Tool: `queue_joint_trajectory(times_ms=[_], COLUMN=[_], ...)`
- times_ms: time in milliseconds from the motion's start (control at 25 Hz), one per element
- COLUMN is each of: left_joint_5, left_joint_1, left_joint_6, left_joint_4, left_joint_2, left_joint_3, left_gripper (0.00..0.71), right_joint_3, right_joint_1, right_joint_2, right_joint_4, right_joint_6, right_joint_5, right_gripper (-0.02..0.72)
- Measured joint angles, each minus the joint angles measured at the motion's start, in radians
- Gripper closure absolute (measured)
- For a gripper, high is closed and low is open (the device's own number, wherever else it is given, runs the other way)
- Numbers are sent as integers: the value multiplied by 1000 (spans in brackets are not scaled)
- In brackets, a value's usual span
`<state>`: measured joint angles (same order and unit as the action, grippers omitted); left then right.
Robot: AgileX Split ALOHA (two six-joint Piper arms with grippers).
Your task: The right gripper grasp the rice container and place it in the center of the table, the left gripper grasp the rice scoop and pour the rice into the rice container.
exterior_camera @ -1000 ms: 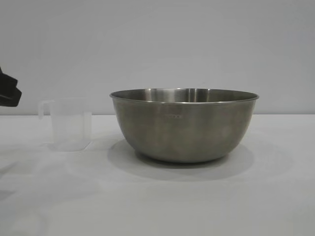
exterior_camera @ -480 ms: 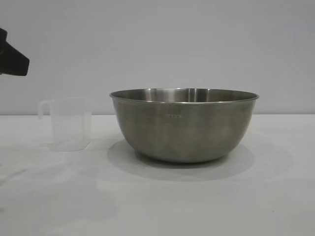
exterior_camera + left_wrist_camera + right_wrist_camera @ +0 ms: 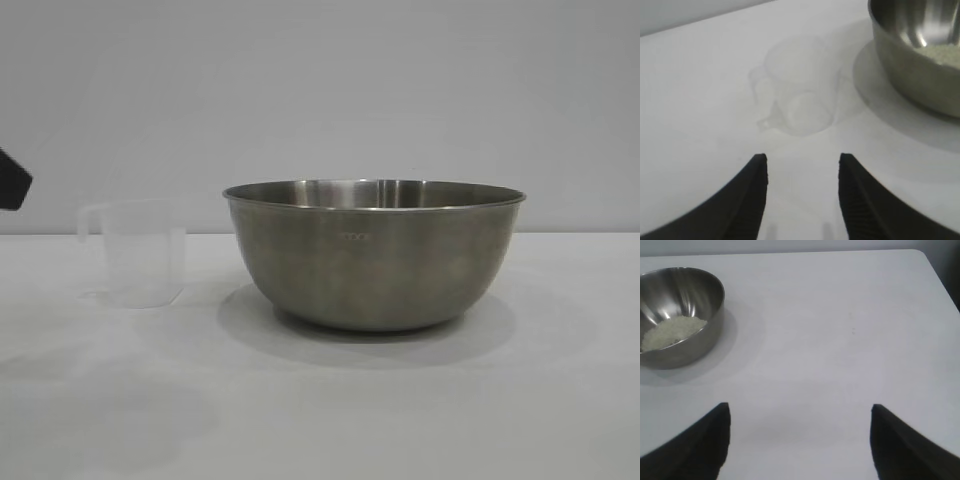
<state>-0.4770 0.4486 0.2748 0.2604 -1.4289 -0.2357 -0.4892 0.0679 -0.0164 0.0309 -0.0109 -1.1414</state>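
A plain white table (image 3: 330,410) carries two things: the rice container (image 3: 374,255), a large steel bowl standing upright near its middle, and the rice scoop (image 3: 140,250), a clear plastic cup with a side handle, upright just beside the bowl, not touching

Not much of the robot to see tbh. Left gripper (image 3: 801,165) has matte black fingers (image 3: 747,205), wedge-shaped and tapering, with plain faces. Right gripper (image 3: 800,410) has the same black wedge-shaped fingers (image 3: 902,450), plain, no markings.
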Motion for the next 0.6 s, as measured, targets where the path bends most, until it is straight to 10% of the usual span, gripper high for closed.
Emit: queue_joint_trajectory(times_ms=[600], left_joint_5=[776], left_joint_1=[0], left_joint_6=[89], left_joint_4=[-90], left_joint_2=[174], left_joint_3=[-334], left_gripper=[395], right_joint_3=[0], right_joint_1=[0], right_joint_2=[0], right_joint_4=[0], right_joint_6=[0], right_joint_5=[0], right_gripper=[171])
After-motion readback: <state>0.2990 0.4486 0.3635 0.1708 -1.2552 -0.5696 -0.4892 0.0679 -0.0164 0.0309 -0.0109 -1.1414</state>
